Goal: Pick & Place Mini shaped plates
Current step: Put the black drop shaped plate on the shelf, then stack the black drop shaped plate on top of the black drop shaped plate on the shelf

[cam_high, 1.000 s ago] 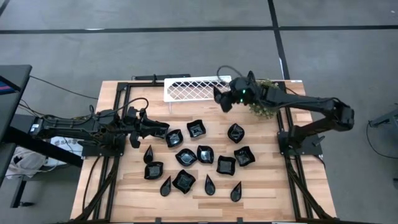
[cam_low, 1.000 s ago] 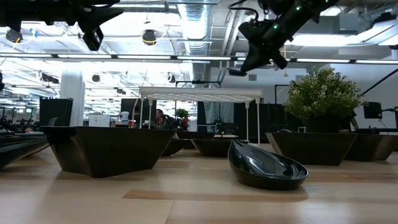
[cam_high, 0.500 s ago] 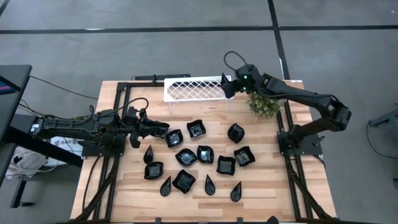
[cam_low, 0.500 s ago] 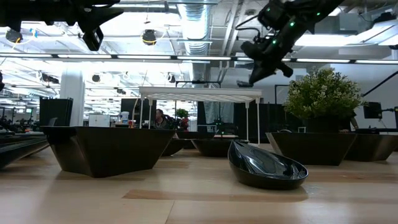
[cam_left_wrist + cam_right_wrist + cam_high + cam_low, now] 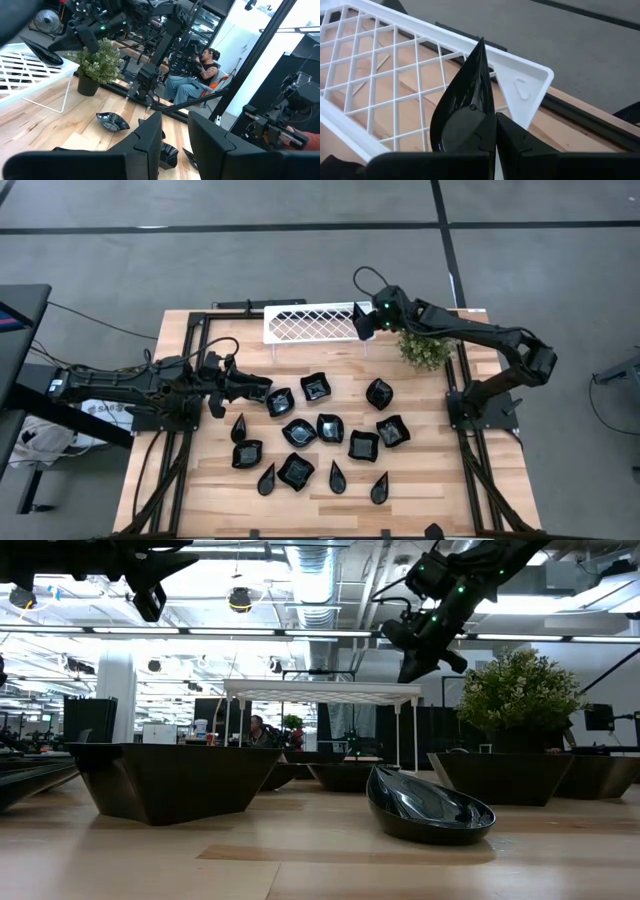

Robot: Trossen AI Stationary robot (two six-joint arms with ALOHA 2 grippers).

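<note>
Pinching a teardrop-shaped mini plate point(image 5: 465, 107) by its rim, the right gripper point(image 5: 362, 322) is hanging over the right end of the white lattice tray point(image 5: 300, 326), upper centre, apparently to set it down there. Other mini plates point(image 5: 322, 427) are lying mid-desk point(image 5: 420, 480). At left, the left gripper point(image 5: 262, 390) is waiting half open, empty.
</note>
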